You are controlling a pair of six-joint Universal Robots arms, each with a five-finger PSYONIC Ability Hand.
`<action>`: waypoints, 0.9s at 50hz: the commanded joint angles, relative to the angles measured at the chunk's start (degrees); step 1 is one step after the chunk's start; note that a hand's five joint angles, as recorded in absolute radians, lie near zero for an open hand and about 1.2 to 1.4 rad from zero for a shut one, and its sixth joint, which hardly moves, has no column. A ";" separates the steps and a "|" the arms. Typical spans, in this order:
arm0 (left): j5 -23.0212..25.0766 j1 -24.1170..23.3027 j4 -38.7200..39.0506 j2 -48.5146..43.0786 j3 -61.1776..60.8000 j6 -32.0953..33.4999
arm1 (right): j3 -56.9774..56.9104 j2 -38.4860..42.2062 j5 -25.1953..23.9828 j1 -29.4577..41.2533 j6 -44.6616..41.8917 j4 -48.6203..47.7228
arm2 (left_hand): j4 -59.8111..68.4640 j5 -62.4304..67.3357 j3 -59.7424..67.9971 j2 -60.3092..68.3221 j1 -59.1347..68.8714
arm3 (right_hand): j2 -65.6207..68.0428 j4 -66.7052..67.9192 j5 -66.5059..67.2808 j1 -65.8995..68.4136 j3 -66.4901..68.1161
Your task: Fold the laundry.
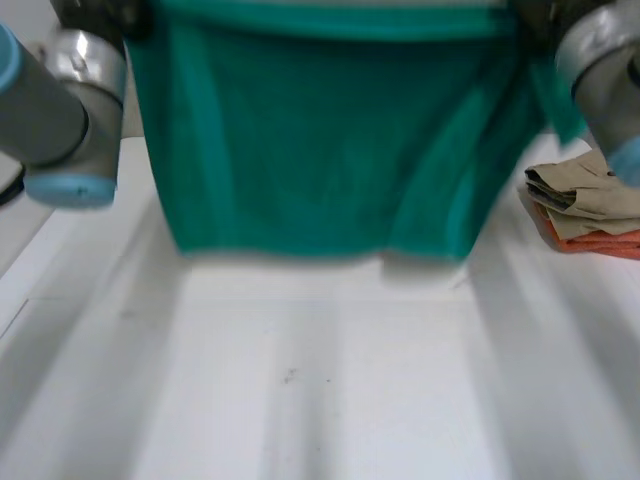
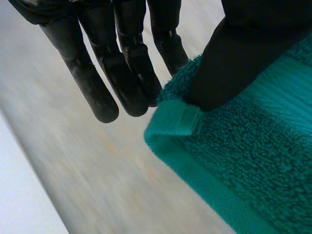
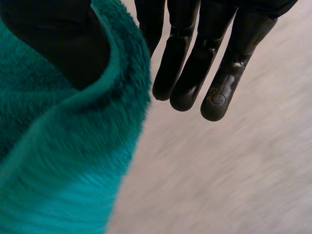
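Green towel (image 1: 320, 140) up and hanging spread over the white table (image 1: 330, 390), left hand (image 2: 122, 73) pinching one top corner, right hand (image 3: 192, 83) pinching the other, folded clothes (image 1: 590, 205) lying alongside.

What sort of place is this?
Probably a lab bench for laundry-folding trials: a white table, a green towel pinched by the left hand and right hand, and a stack of folded cloths.
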 commanded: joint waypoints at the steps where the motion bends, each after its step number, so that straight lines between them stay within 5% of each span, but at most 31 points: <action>1: -1.85 -0.18 9.24 7.93 -5.01 -3.14 | 2.09 -6.07 1.01 2.66 1.77 -7.67 | 11.09 14.54 11.50 11.22 14.63 | 12.49 11.91 13.26 22.92 12.24; 14: 2.88 1.85 9.06 16.48 -39.91 -5.69 | 28.44 -10.75 -4.79 2.49 -4.19 15.27 | 11.09 14.54 11.50 11.22 14.63 | 12.49 11.91 13.26 22.92 12.24; 24: 5.80 1.85 8.71 9.80 -48.64 -5.43 | 39.37 -1.70 -5.23 2.13 -6.05 10.38 | 11.09 14.54 11.50 11.22 14.63 | 12.49 11.91 13.26 22.92 12.24; 26: 5.80 1.94 8.18 9.09 -48.64 -5.60 | 40.77 -0.81 -5.23 2.04 -3.51 5.28 | 11.09 14.54 11.50 11.22 14.63 | 1.53 0.95 2.30 11.96 1.28; 28: 5.80 1.94 7.74 9.35 -48.64 -5.69 | 42.44 -0.90 -4.97 1.96 -0.97 1.50 | 11.09 14.54 11.50 11.22 14.63 | -18.30 -18.88 -17.52 -7.87 -18.55; 29: 5.71 2.02 7.31 9.79 -48.64 -5.78 | 44.28 -1.16 -4.88 1.87 2.09 -1.91 | 11.09 14.54 11.50 11.22 14.63 | -38.88 -39.46 -38.11 -28.46 -39.14; 31: 5.62 2.29 6.78 11.28 -48.64 -6.13 | 45.96 -1.51 -4.79 1.43 5.45 -4.48 | 11.09 14.54 11.50 11.22 14.63 | -52.83 -53.41 -52.05 -42.40 -53.08; 37: 5.80 3.70 5.37 15.94 -50.13 -6.48 | 54.64 -10.02 -5.49 -3.83 21.77 -7.56 | 11.09 14.54 11.50 11.22 14.63 | -57.51 -58.09 -56.74 -47.08 -57.76; 45: 5.80 3.78 5.10 17.53 -51.54 -7.36 | 63.53 -14.52 -5.93 -7.18 28.14 -7.30 | 11.09 14.54 11.50 11.22 14.63 | -57.51 -58.09 -56.74 -47.08 -57.76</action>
